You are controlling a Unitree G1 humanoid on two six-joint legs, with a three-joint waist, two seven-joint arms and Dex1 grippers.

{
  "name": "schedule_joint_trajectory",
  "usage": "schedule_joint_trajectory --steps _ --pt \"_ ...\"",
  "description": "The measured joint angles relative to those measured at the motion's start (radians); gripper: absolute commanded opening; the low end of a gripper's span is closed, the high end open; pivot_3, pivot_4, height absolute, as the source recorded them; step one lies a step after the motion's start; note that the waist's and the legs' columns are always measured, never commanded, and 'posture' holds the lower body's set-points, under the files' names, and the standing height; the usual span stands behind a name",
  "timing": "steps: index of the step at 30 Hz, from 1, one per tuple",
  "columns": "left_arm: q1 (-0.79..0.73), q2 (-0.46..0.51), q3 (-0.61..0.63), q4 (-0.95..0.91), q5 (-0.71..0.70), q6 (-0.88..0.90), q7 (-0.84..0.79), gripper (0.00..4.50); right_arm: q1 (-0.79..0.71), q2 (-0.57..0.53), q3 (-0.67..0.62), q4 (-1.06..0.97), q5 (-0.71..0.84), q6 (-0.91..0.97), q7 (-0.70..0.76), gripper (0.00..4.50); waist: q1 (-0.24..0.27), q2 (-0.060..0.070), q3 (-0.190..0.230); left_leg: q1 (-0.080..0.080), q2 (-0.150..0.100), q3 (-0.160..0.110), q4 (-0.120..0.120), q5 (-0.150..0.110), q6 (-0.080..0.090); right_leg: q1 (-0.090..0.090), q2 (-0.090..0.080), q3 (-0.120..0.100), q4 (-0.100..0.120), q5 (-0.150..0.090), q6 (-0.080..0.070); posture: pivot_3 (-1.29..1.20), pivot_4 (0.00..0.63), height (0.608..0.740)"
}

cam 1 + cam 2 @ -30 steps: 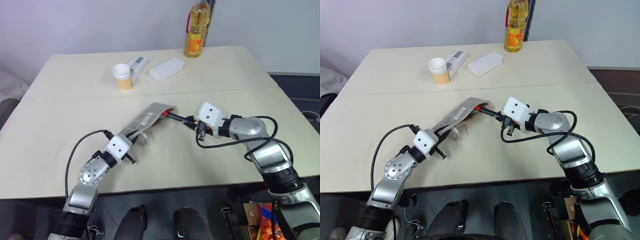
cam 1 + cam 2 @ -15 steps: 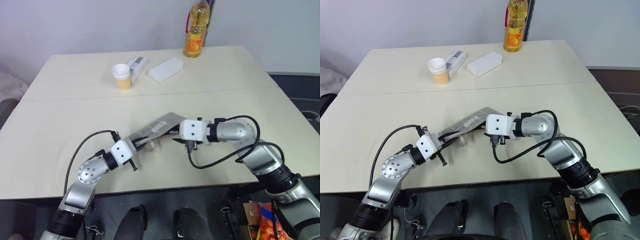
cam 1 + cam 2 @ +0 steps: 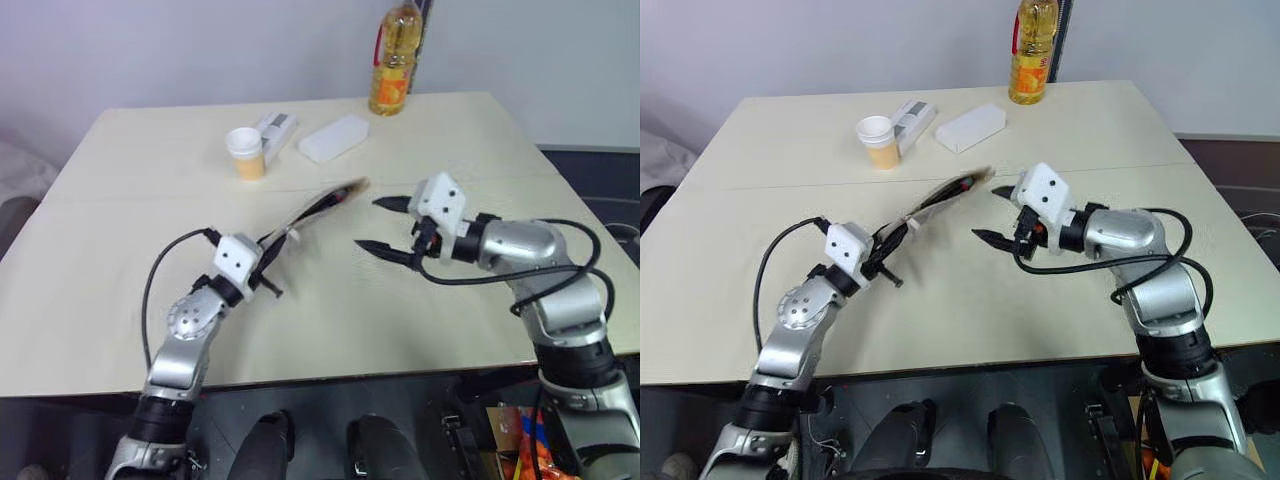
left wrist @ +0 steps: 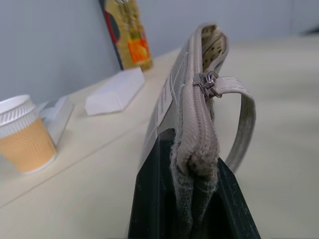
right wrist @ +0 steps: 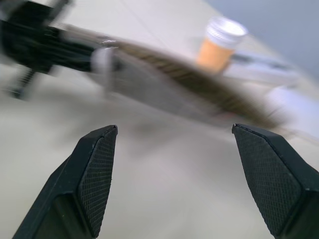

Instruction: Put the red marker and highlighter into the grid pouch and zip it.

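Note:
The grid pouch (image 3: 312, 210) is lifted off the table and seen edge-on, its near end pinched in my left gripper (image 3: 270, 245), which is shut on it. In the left wrist view the pouch (image 4: 194, 124) rises between the black fingers, with the zipper pull (image 4: 210, 82) and a strap loop near its top. A bit of red, the red marker (image 3: 964, 184), shows at the pouch's far, open end. The highlighter is hidden. My right gripper (image 3: 378, 225) hangs open just right of that end, holding nothing; its fingers (image 5: 94, 174) stand wide apart.
At the table's back stand a paper cup (image 3: 245, 153), a small flat box (image 3: 276, 127) behind it, a plain white box (image 3: 333, 138) and a bottle of yellow oil (image 3: 391, 60). Bare tabletop lies under and in front of both grippers.
My right gripper has opened and drawn back to the right from the pouch's mouth. The marker that stuck out is now nearly all inside. My left gripper has raised the pouch.

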Motion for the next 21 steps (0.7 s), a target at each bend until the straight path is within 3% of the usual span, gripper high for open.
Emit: schedule_joint_trajectory --steps 7,10,15,16,21 --pt "-0.038 -0.055 -0.018 0.029 0.012 0.004 0.049 0.00 -0.001 0.211 0.101 0.035 -0.014 0.096 -0.217 3.82 -0.006 0.000 0.000 0.001 0.000 0.000 0.000 0.000 0.000 -0.001 0.001 0.000 0.001 0.000 0.000 0.00 0.150 0.740" --pt "-0.040 -0.065 -0.021 0.036 0.022 0.004 0.056 0.00 -0.047 0.308 0.125 0.101 -0.045 0.097 -0.317 2.88 -0.004 0.000 0.000 0.001 0.000 0.000 0.000 0.000 0.000 -0.001 0.001 0.000 0.002 0.000 0.000 0.00 0.150 0.740" --pt "-0.040 -0.063 -0.022 0.042 0.037 0.003 0.060 0.00 -0.064 0.330 0.137 0.107 -0.042 0.098 -0.353 0.24 0.000 0.000 0.000 0.000 -0.001 0.000 0.000 0.000 0.000 -0.001 0.001 0.000 0.001 0.000 0.000 0.00 0.150 0.740" --pt "-0.040 -0.063 -0.022 0.042 0.040 0.003 0.061 0.00 -0.065 0.326 0.136 0.107 -0.041 0.098 -0.355 0.08 -0.001 0.000 0.000 0.000 -0.001 0.000 0.000 0.000 0.000 -0.001 0.001 0.000 0.000 0.000 0.000 0.00 0.150 0.740" --pt "-0.032 -0.050 -0.022 0.042 0.051 -0.002 0.064 0.00 -0.073 0.298 0.101 0.114 -0.033 0.098 -0.359 0.08 -0.003 0.000 0.000 0.000 -0.001 0.000 0.000 0.000 0.000 -0.001 0.001 0.000 0.001 0.000 0.000 0.00 0.150 0.740"
